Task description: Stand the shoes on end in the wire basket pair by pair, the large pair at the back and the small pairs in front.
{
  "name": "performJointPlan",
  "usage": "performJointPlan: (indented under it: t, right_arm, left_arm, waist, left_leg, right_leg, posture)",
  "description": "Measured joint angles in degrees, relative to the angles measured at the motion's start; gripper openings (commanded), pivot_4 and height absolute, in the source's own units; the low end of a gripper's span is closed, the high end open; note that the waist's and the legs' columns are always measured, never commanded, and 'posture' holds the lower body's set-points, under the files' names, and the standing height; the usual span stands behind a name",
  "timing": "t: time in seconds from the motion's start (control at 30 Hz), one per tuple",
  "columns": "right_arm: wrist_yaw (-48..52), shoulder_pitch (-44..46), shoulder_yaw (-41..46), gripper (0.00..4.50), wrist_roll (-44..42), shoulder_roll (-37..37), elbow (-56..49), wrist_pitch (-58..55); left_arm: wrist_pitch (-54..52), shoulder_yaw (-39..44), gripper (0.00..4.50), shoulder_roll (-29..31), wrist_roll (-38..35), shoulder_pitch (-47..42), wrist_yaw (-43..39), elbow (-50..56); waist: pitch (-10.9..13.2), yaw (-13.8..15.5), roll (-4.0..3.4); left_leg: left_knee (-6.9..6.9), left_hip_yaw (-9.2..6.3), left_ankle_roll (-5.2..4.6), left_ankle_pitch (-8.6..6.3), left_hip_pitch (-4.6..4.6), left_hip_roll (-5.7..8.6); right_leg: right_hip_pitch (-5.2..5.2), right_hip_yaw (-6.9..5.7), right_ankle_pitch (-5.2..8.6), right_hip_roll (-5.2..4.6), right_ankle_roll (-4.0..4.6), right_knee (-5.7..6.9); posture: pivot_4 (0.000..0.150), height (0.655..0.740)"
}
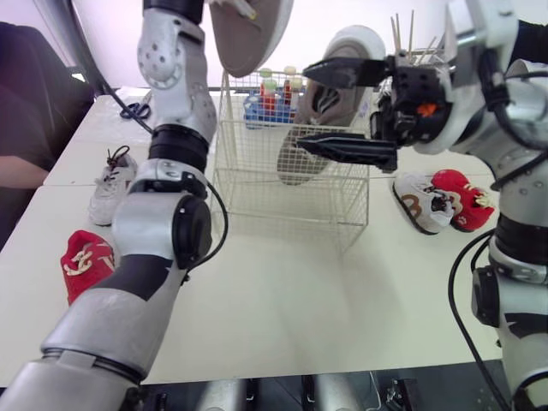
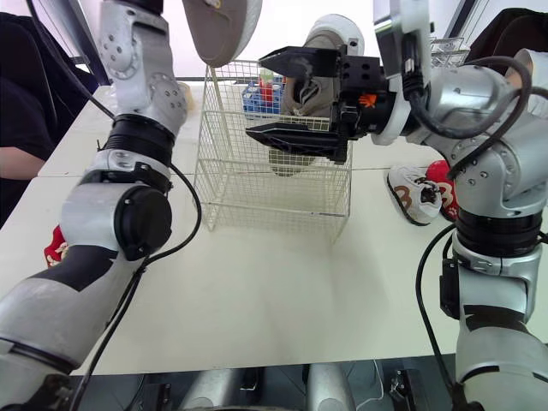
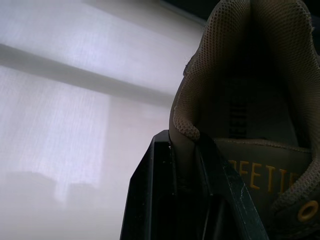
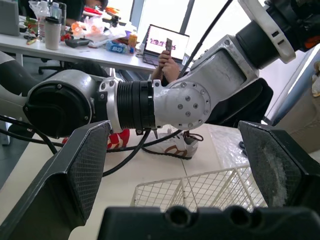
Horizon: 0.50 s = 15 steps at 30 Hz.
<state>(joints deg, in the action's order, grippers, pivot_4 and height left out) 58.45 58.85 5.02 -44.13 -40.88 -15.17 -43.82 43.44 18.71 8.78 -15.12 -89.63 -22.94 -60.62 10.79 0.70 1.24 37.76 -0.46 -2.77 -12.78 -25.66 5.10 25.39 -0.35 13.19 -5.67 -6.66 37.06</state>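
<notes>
Left side: small red cloth shoe point(image 1: 86, 261) and small white laced shoe point(image 1: 111, 184) are lying apart
Right side: small white and red pair point(image 1: 424, 205) is lying beside white wire basket point(image 1: 291, 201)
Right gripper point(image 1: 306, 109): fingers are hanging wide apart before basket
Basket: big grey shoe point(image 2: 330, 38) is standing inside
Left gripper point(image 3: 187, 145): clamping other big grey shoe point(image 1: 244, 30) high above basket

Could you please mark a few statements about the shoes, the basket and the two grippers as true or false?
1. The left gripper is shut on a large shoe held higher than the wire basket. True.
2. The right gripper grips a small shoe. False: it is open and empty, in front of the basket.
3. A second large shoe stands on end inside the basket. True.
4. All small shoes are in the basket. False: the left white shoe, left red shoe, right white shoe and right red shoe lie on the table.
</notes>
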Motion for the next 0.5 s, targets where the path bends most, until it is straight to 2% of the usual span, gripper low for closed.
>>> performJointPlan:
  t: [0.27, 0.5]
  right_arm:
    - [-3.83, -0.63, 1.23, 4.50, -2.63, -1.09, -4.04, -3.11]
    - [-4.73, -1.47, 2.41, 4.50, -4.51, -3.26, -5.02, -4.16]
  left_arm:
    - [12.98, -1.11, 0.02, -2.92, 4.61, 4.34, 3.69, -6.83]
    - [18.23, -4.42, 0.02, -3.32, 11.49, 6.02, 10.74, -10.23]
  waist:
    - [0.00, 0.10, 0.00]
    - [0.00, 0.05, 0.00]
  left_leg:
    - [0.11, 0.00, -0.23, -0.14, -0.05, -0.01]
    - [0.18, 0.03, -0.40, -0.25, -0.07, 0.00]
  right_leg:
    - [-0.02, 0.01, 0.00, 0.00, 0.00, -0.02]
    - [-0.04, 0.01, 0.00, -0.02, 0.00, -0.06]
  posture:
    - [0.150, 0.7400]
    - [0.150, 0.7400]
